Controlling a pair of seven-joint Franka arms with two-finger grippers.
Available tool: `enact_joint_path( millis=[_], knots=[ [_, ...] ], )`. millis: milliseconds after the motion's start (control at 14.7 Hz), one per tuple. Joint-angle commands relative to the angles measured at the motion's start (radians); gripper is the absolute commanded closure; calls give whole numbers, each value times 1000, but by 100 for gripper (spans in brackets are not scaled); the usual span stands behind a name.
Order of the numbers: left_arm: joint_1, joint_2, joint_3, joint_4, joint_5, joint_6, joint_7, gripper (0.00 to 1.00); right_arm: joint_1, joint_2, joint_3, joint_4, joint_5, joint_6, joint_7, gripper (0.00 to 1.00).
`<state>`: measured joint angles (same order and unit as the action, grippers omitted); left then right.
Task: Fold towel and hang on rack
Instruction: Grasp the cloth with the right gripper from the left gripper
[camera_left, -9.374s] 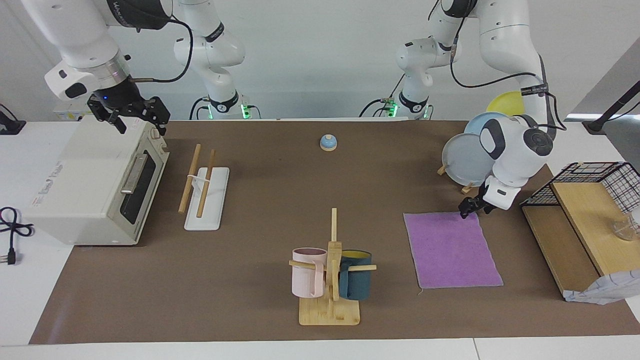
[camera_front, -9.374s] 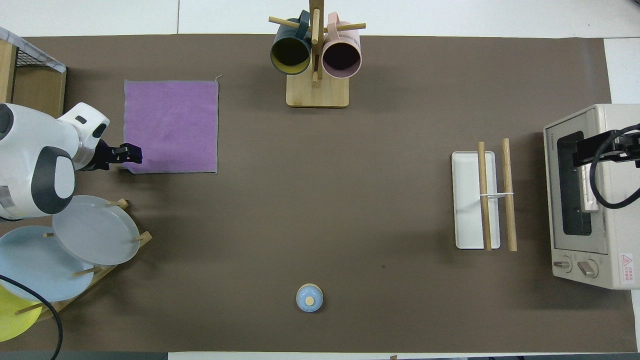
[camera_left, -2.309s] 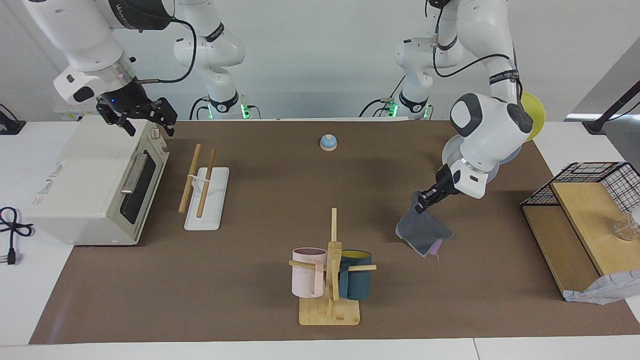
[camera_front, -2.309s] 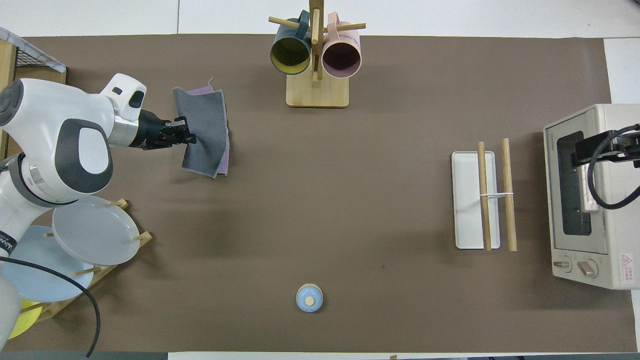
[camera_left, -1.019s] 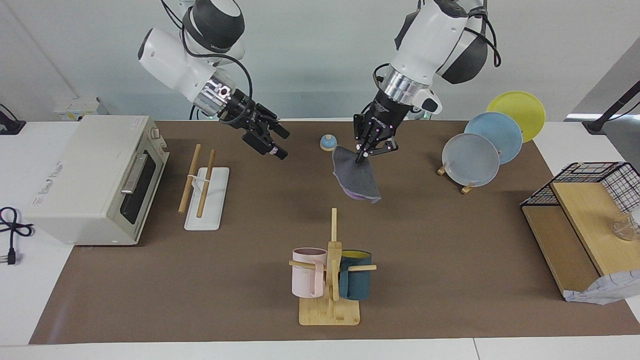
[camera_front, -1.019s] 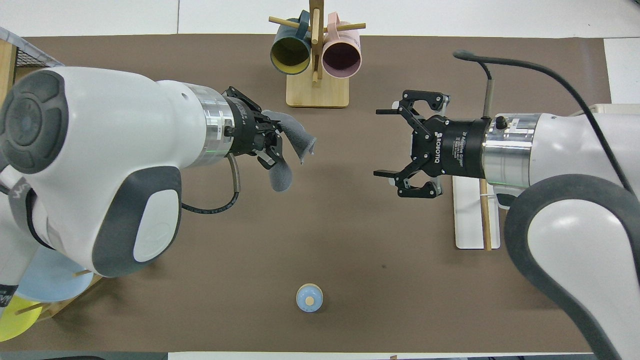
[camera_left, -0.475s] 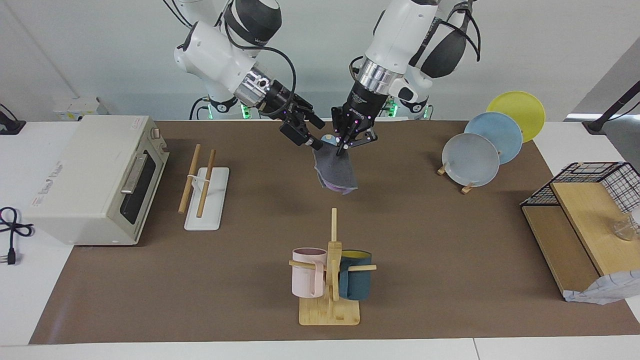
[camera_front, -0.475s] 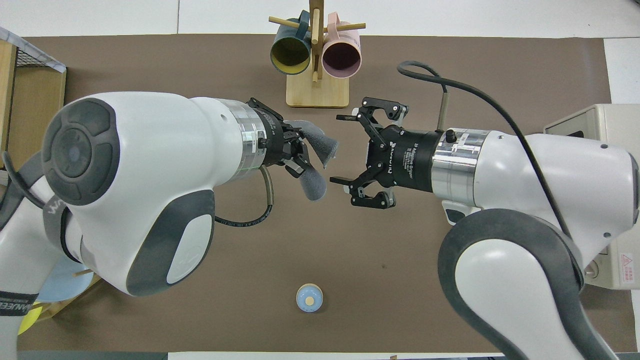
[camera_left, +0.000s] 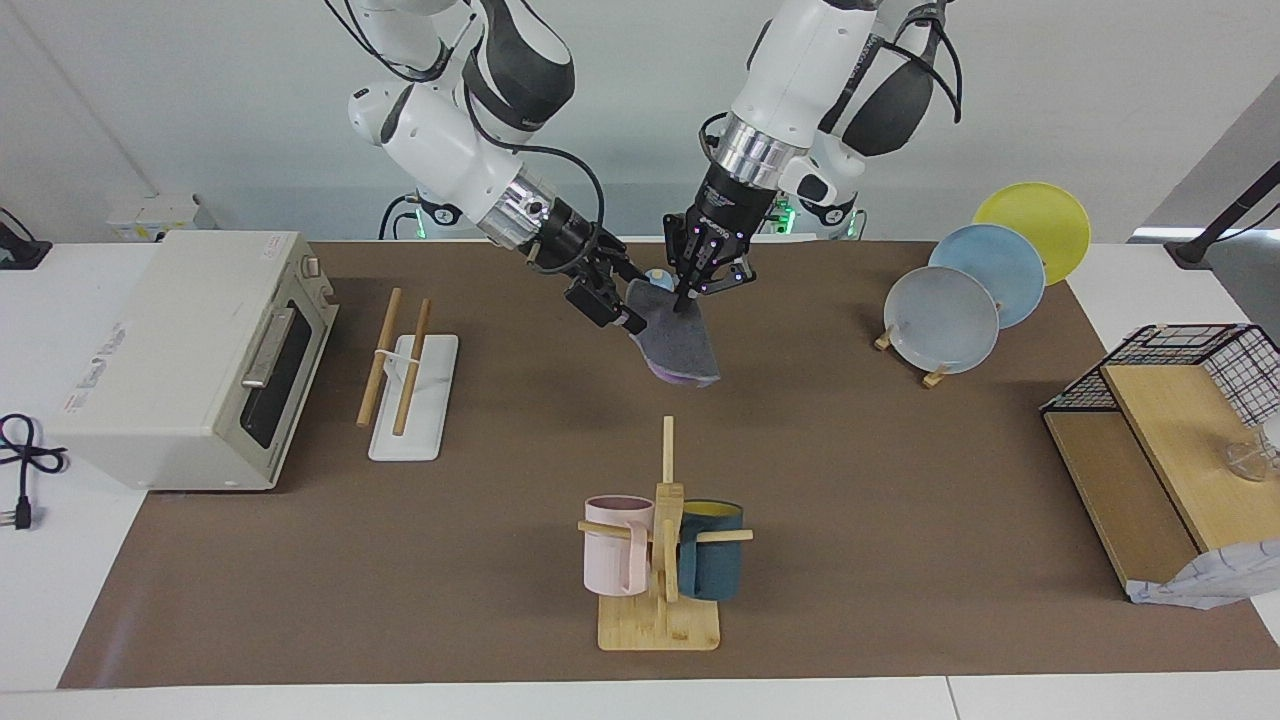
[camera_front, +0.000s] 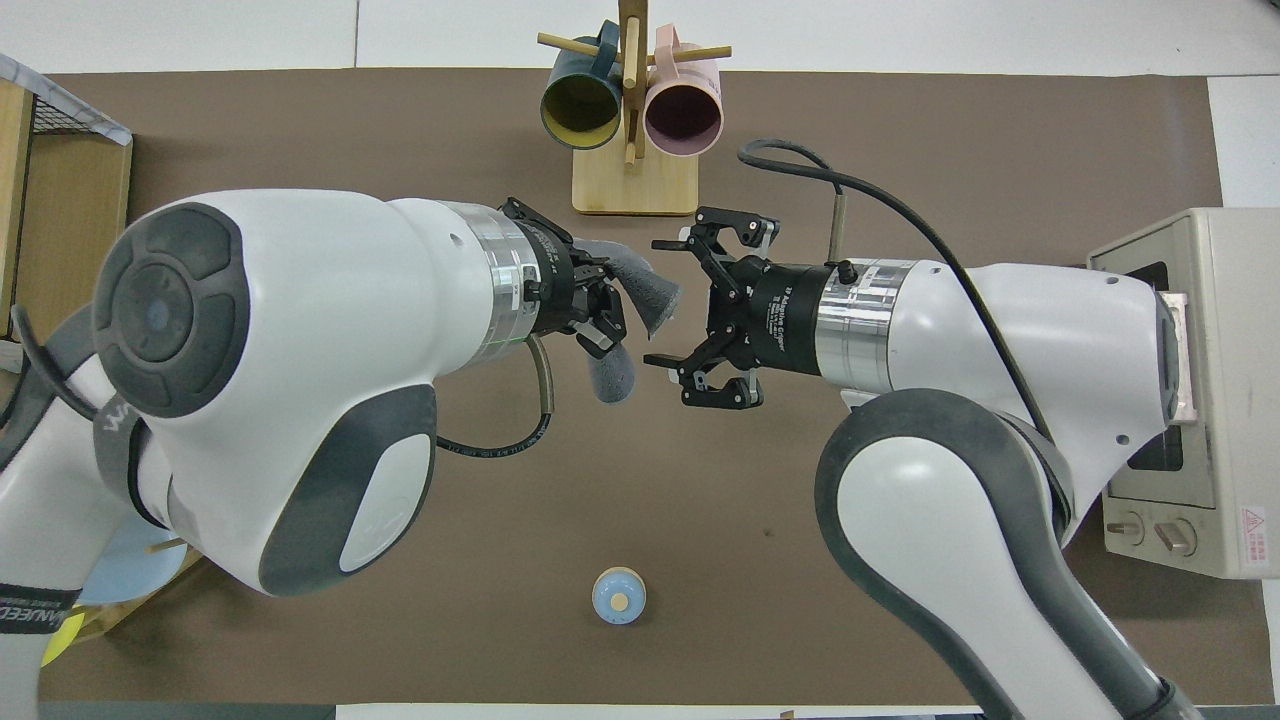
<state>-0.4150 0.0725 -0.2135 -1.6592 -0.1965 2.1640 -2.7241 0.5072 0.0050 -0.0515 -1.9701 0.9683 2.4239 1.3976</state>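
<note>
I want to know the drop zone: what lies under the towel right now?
The towel hangs in the air from the left pincer, with the open right pincer beside it. Below it is bare brown mat with its shadow. The strip of mat directly past the cloth is clear.

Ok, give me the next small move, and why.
Probably close the right gripper on the towel: the left gripper holds it up over the mat, and the right one is open at its edge; the rack is toward the right arm's end.
</note>
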Motion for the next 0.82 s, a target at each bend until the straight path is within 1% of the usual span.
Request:
enact_joint_path(
  millis=[0, 68, 136, 272, 340, 543, 747],
  knots=[
    [-14, -14, 8, -7, 34, 7, -88, 100, 16, 16, -1, 13, 26, 20, -66, 0],
    [-14, -14, 8, -7, 37, 7, -91, 100, 19, 16, -1, 11, 26, 20, -92, 20],
    [-14, -14, 8, -8, 37, 7, -91, 100, 19, 16, -1, 11, 26, 20, -101, 48],
    [-14, -14, 8, -8, 37, 7, -92, 100, 17, 16, -1, 14, 27, 18, -103, 97],
    [-14, -14, 8, -8, 37, 7, -92, 100, 17, 16, -1, 13, 26, 17, -107, 100],
    [-13, -14, 8, -10, 37, 7, -101, 100, 17, 16, -1, 13, 26, 9, -167, 100],
    [-13, -16, 8, -11, 37, 5, -105, 100, 17, 15, -1, 11, 24, 1, -181, 100]
  ],
)
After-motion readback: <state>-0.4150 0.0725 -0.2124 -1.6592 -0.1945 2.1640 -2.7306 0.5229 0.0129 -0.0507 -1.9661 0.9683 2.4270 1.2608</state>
